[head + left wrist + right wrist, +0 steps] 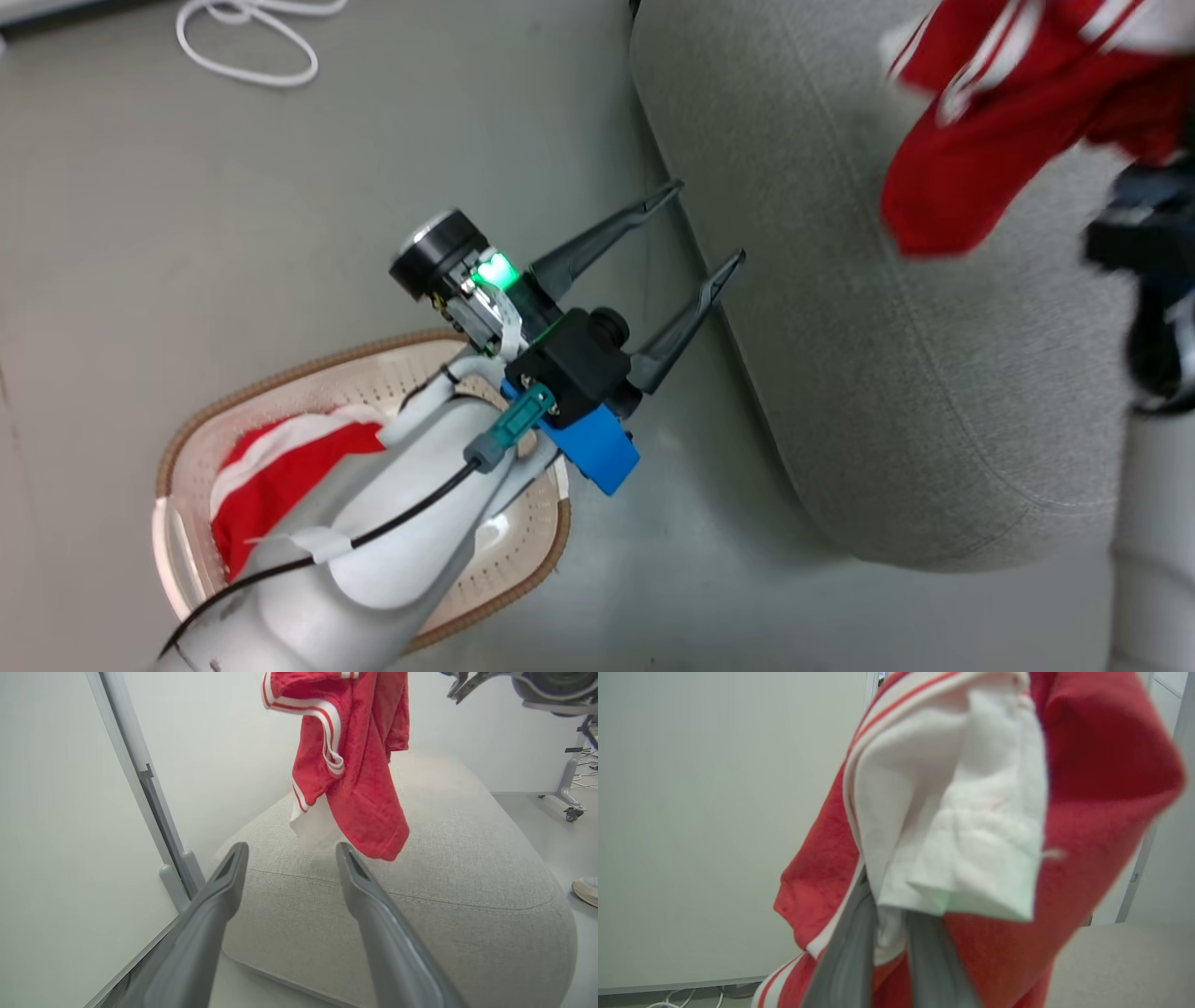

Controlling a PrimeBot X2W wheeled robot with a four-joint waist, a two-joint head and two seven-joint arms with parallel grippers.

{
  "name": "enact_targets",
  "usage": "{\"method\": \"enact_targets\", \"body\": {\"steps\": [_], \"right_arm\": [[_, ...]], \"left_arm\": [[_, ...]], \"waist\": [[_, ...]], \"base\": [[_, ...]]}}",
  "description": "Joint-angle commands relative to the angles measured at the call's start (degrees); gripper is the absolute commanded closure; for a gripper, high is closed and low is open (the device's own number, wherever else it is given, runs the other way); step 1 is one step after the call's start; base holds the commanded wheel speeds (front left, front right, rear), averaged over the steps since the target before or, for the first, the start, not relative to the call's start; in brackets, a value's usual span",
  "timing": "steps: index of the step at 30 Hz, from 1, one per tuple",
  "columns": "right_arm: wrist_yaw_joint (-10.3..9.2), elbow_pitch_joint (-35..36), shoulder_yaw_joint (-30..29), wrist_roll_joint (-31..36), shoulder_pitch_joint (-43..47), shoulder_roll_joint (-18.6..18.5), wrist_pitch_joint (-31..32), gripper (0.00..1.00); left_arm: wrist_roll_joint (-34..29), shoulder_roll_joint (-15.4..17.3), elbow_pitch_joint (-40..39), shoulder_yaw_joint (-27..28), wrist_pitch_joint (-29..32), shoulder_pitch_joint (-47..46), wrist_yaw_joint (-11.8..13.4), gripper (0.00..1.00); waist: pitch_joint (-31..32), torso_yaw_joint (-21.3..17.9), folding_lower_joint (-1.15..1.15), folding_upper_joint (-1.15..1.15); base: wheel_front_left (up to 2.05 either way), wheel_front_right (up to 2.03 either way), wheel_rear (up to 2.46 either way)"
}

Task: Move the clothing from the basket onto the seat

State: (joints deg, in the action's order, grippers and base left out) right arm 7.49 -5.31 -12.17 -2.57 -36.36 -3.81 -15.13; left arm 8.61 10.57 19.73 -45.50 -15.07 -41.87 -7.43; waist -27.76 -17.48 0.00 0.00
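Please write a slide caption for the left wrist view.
Open left gripper faces the large grey fabric seat, above which a red garment with white stripes hangs.

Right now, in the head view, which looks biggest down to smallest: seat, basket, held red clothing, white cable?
1. seat
2. basket, partly hidden
3. held clothing, cut off at the edge and nearer the camera, so unsure against the basket
4. cable

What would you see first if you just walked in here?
A bright red garment with white-striped trim dangles in the air over the grey sofa seat, pinched in the shut jaws of the right gripper. Lower left in the head view, another red-and-white garment lies in the cream laundry basket, while the left gripper points toward the seat, jaws open and empty.
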Motion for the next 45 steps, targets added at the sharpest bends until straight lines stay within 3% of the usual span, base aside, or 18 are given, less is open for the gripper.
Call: {"method": "enact_targets", "body": {"steps": [1, 12, 19, 30, 38, 39, 40, 41, 45], "right_arm": [[0.02, 0.4, -1.1, -0.2, -2.1, -0.8, 0.0, 1.00], [0.02, -0.2, -13.0, 0.1, -17.5, -11.0, 0.0, 1.00], [0.01, -6.9, -17.3, 0.0, -22.2, -16.2, 0.0, 1.00], [0.01, -24.6, -19.2, 1.0, -20.7, -16.7, 0.0, 1.00], [0.01, -32.3, -18.7, 0.2, -19.3, -16.5, 0.0, 1.00], [0.01, -32.8, -18.4, 0.2, -19.1, -16.4, 0.0, 0.93], [0.01, -33.1, -18.3, 0.2, -19.0, -16.4, 0.0, 0.53], [0.01, -33.3, -18.3, 0.2, -18.9, -16.3, 0.0, 0.00], [0.01, -33.5, -17.5, 0.6, -17.2, -15.9, 0.0, 0.00]], "left_arm": [[-0.2, 0.5, 0.0, -0.1, -0.2, -1.4, -0.1, 0.00], [-0.7, 1.6, 0.2, -2.9, 0.0, -9.2, -0.1, 0.00], [-0.3, 1.9, 0.7, -4.4, -0.1, -11.7, -0.1, 0.00], [0.4, 1.2, 1.0, -4.4, -0.2, -12.7, 0.2, 0.00], [0.4, 1.3, 0.9, -4.1, -0.2, -12.3, 0.3, 0.00], [0.4, 1.3, 0.8, -4.0, -0.2, -12.1, 0.4, 0.00], [0.4, 1.3, 0.7, -3.9, -0.2, -11.9, 0.4, 0.00], [0.5, 1.3, 0.6, -3.9, -0.2, -11.7, 0.5, 0.00], [0.9, 1.0, 0.4, -3.6, -0.2, -10.2, 0.7, 0.00]], "waist": [[-3.5, 0.4, 0.00, 0.00], [-14.5, 2.7, 0.00, 0.00], [-18.0, 3.8, 0.00, 0.00], [-19.1, 5.8, 0.00, 0.00], [-18.2, 6.0, 0.00, 0.00], [-17.8, 5.9, 0.00, 0.00], [-17.4, 5.9, 0.00, 0.00], [-17.0, 5.8, 0.00, 0.00], [-14.4, 5.6, 0.00, 0.00]], "base": [[0.00, 0.00, 0.00], [0.00, 0.00, 0.00], [0.00, 0.00, 0.00], [0.00, 0.00, 0.00], [0.00, 0.00, 0.00], [0.00, 0.00, 0.00], [0.00, 0.00, 0.00], [0.00, 0.00, 0.00], [0.00, 0.00, 0.00]]}}
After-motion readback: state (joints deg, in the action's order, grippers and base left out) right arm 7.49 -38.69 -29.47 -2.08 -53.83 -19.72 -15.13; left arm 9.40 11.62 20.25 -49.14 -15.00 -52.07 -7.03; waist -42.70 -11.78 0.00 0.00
